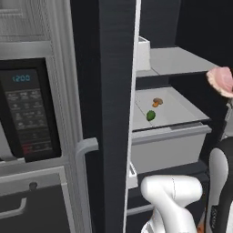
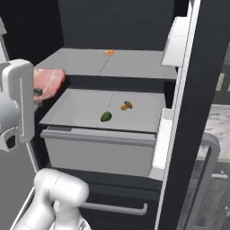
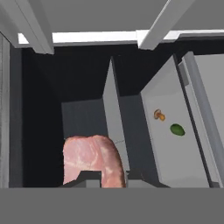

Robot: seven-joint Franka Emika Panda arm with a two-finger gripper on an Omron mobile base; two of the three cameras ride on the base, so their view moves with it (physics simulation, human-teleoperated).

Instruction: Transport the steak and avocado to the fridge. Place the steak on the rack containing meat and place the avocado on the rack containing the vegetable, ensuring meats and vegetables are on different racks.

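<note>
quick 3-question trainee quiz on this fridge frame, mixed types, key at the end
1. True or false: the avocado lies on the lower shelf.
2. What is the gripper shut on: A steak, B mushroom piece, C nothing?
3. Which shelf holds the tiny orange morsel?

Key: 1 true; 2 A; 3 the upper shelf.

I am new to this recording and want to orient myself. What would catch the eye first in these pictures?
First, the raw pink steak, held up by the shut fingers in front of the open fridge. Next, on the lower grey shelf, the dark green avocado lies beside a brown mushroom-like piece, apart from it. A tiny orange morsel sits alone on the upper shelf.
</note>
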